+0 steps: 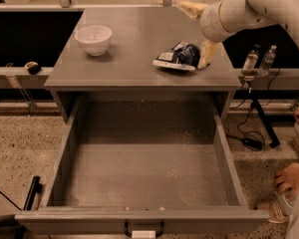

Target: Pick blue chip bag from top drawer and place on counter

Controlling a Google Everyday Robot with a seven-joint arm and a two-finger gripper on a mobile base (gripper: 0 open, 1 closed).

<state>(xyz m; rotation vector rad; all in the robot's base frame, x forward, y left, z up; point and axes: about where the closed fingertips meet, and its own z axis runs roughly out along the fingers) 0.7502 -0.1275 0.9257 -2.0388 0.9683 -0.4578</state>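
Observation:
The blue chip bag [177, 57] lies flat on the counter [134, 39], right of the middle, with its white label towards the front. My gripper [198, 30] hovers just right of and above the bag, open and empty. One finger points to the back left and the other [208, 53] hangs down beside the bag's right edge. The top drawer [144, 173] is pulled fully out below the counter, with nothing on its speckled grey floor. Its dark handle [142, 230] shows at the bottom edge.
A white bowl [93, 38] stands on the counter's left part. Two small bottles [259, 59] stand on a stand right of the cabinet. A person's hand and foot [290, 179] are at the right edge. A dark pole [30, 198] lies left of the drawer.

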